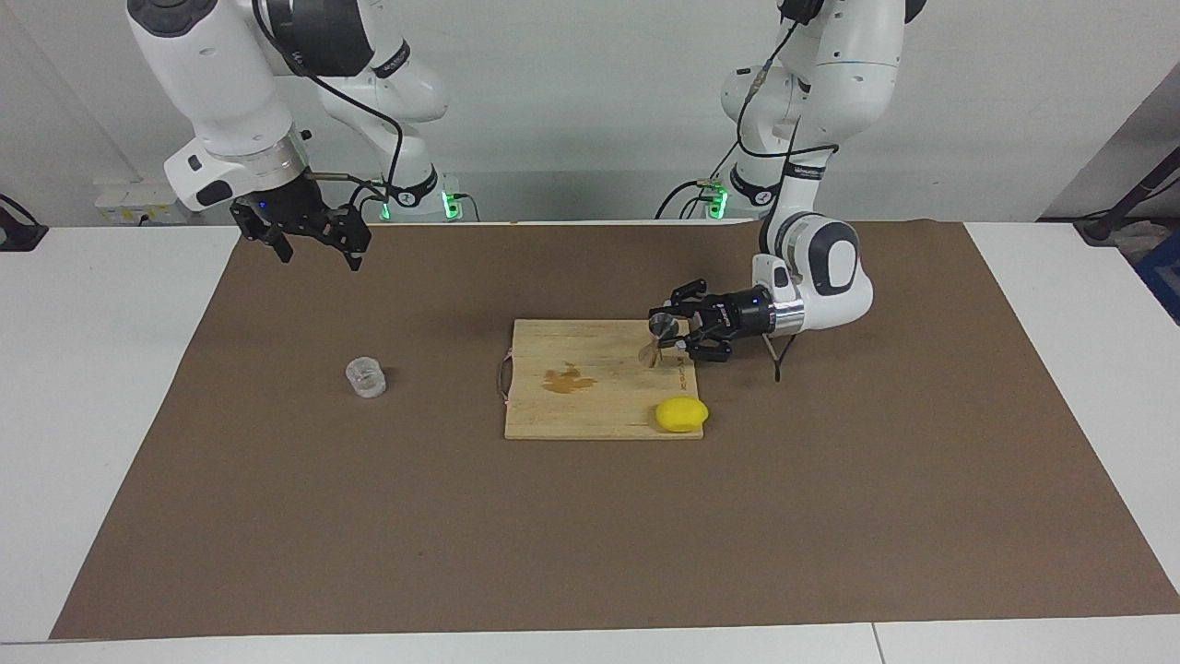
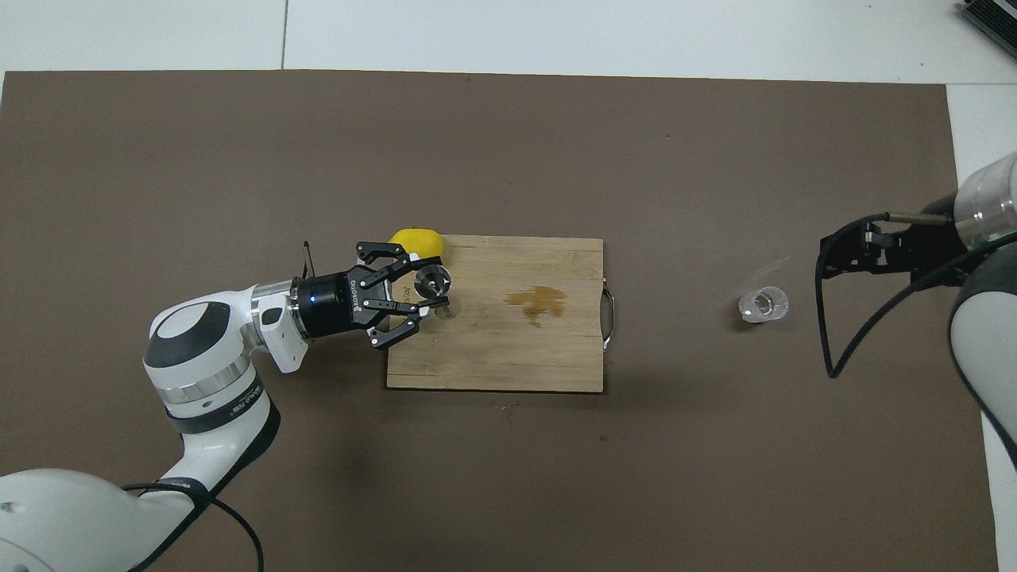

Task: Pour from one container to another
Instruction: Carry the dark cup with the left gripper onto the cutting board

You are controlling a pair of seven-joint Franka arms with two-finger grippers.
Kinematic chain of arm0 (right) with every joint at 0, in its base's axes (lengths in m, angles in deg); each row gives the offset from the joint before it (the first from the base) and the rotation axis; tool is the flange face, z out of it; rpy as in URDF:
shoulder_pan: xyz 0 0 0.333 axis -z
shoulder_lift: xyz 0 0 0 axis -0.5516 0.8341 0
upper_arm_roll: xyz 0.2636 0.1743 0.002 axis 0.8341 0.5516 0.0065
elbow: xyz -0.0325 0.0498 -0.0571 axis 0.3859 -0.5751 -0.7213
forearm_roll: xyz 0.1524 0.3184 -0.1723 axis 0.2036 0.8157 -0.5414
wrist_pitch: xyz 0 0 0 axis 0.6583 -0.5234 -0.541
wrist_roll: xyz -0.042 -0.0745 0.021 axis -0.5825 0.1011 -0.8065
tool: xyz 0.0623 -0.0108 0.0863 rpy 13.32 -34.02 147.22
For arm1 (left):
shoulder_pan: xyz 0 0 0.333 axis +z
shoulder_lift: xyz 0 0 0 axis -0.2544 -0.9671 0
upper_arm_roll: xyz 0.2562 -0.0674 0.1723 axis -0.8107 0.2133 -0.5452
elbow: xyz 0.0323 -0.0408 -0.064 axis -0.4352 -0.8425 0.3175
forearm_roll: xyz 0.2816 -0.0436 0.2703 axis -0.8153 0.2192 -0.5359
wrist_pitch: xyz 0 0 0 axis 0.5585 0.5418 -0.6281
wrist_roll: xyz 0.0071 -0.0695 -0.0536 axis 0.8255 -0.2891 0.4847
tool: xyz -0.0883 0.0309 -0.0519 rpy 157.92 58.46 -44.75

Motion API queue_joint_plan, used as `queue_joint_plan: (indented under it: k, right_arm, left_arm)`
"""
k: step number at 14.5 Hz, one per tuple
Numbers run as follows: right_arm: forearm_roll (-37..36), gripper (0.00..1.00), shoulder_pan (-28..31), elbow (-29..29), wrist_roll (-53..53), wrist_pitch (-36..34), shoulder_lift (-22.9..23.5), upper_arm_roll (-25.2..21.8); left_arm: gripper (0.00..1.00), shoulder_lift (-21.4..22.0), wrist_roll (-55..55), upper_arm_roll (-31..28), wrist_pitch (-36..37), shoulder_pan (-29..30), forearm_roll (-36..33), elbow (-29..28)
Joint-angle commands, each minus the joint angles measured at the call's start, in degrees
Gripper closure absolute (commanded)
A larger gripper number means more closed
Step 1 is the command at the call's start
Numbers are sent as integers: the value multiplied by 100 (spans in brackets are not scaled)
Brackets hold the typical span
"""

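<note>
Holding: left gripper point(image 1: 666, 337) clamps the metal jigger point(image 1: 658, 336) around its upper cup, fingertips closed on it, above the wooden cutting board point(image 1: 590, 406).
Jigger: hourglass-shaped and silver-grey, it stands roughly upright between the fingers, raised off the wood; the overhead view point(image 2: 434, 284) looks straight down into its upper cup.
Jigger's place: over the board's end toward the left arm, just inside that edge.
Left arm: it comes in low and nearly level from its own end of the table, wrist turned sideways so the gripper point(image 2: 425, 291) points along the board.
Glass tumbler: small, clear and faceted point(image 1: 366, 377), it stands upright on the brown mat point(image 1: 590, 535) toward the right arm's end, well apart from the board and from the jigger; from above point(image 2: 763, 304) its round rim shows.
Right gripper: it point(image 1: 318, 244) hangs with fingers spread wide and nothing between them, raised over the mat near that arm's base; the tumbler stands on the mat well apart from it, untouched. From overhead point(image 2: 825, 258) its dark body shows, beside the tumbler.
Right arm: it waits.
Lemon: yellow point(image 1: 682, 414), it lies on the board's corner at the left arm's end, farther from the robots than the jigger; overhead point(image 2: 421, 237) the left gripper's links partly cover it.
Board: a brown stain point(image 1: 568, 378) marks its middle, and a wire handle point(image 1: 503, 373) sits on the end facing the tumbler.
</note>
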Motion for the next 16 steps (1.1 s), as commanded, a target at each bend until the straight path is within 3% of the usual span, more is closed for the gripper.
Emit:
queue_joint_plan:
  k: [1,11,16]
  right_arm:
    - [3,0,70,-134,65,16,-127,19]
    - [3,0,70,-125,92,25,-127,19]
    - [3,2,96,-134,-425,130,-110,11]
  left_arm:
    - [100,180,-316,-79,-449,-372,644,-183]
    - [100,-5,-1493,-70,-1838,-1857,2833,133]
    - [100,-110,-1818,-35,-2383,-2306,3405,282]
